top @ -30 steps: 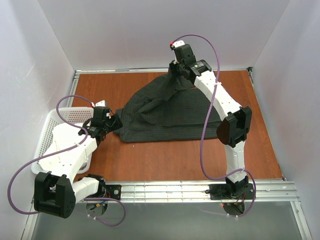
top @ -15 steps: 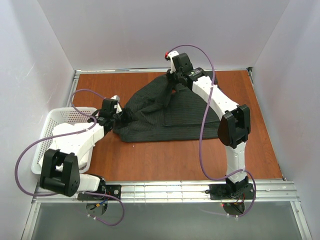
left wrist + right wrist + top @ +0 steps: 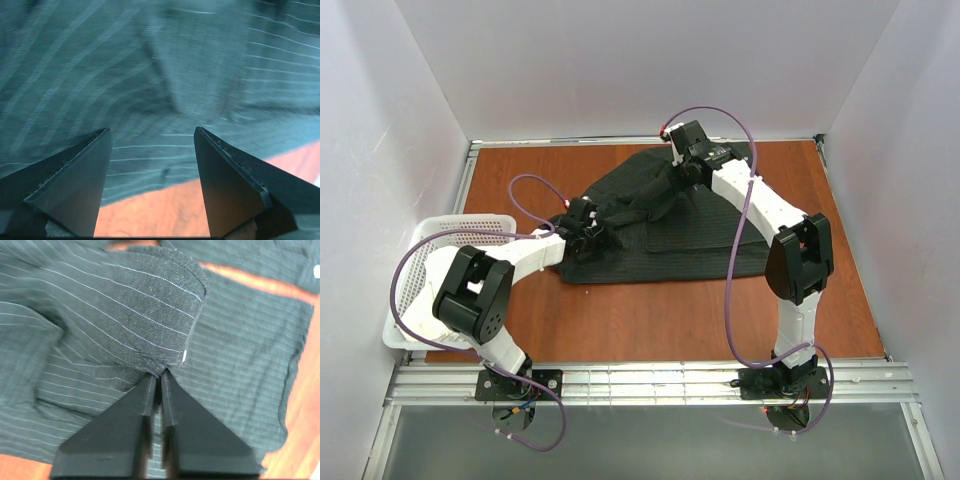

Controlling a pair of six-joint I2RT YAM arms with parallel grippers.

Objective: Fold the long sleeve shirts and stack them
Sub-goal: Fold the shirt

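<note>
One dark pinstriped long sleeve shirt [image 3: 670,235] lies rumpled across the middle of the brown table. My right gripper [image 3: 676,172] is at its far edge, shut on a bunched fold of the shirt [image 3: 150,310] and holding it up; its tips [image 3: 159,374] pinch the cloth. My left gripper [image 3: 592,228] is over the shirt's left edge. In the left wrist view it [image 3: 151,131] is open and empty, with striped fabric [image 3: 150,75] ahead and bare table [image 3: 150,215] between the fingers.
A white mesh basket [image 3: 420,260] stands at the left edge of the table [image 3: 650,320]. White walls close in the back and both sides. A metal rail [image 3: 650,380] runs along the front edge.
My left gripper has swung right from beside the basket onto the shirt's left edge. My right gripper has shifted slightly at the far edge, still holding the fold.
</note>
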